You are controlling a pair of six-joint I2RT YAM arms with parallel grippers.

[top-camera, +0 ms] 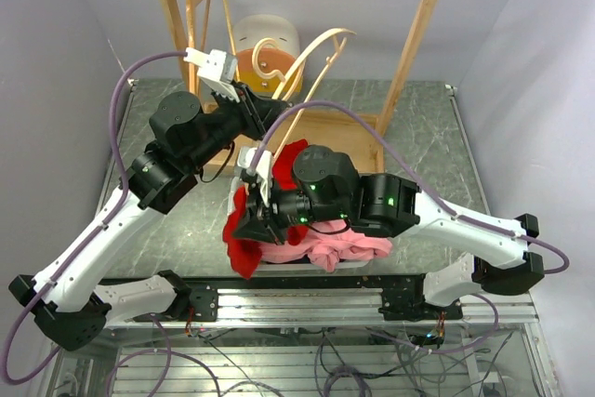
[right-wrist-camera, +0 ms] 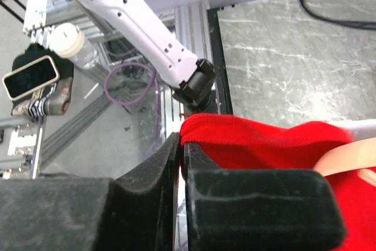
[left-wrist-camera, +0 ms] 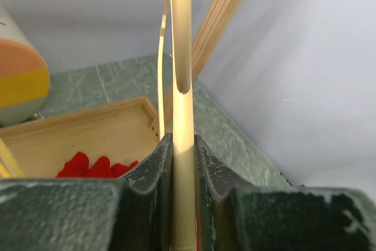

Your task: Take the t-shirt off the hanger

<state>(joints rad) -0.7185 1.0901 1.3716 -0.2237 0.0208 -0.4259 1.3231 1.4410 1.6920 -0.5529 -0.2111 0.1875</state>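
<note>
2 claws clamped: left claw (left-wrist-camera: 183, 145) on hanger (left-wrist-camera: 181, 39) & right claw (right-wrist-camera: 180, 145) on red t-shirt (right-wrist-camera: 264, 145) hem.

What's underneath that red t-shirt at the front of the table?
A pink cloth peeks out from under the red t-shirt. The right gripper, shut on the t-shirt, and its arm cover the rest, so anything else beneath is hidden.

Readable text, numbers, brands: none in any of the three views.
Striped container (top-camera: 279, 36): colour bands only, no lettering.
</note>
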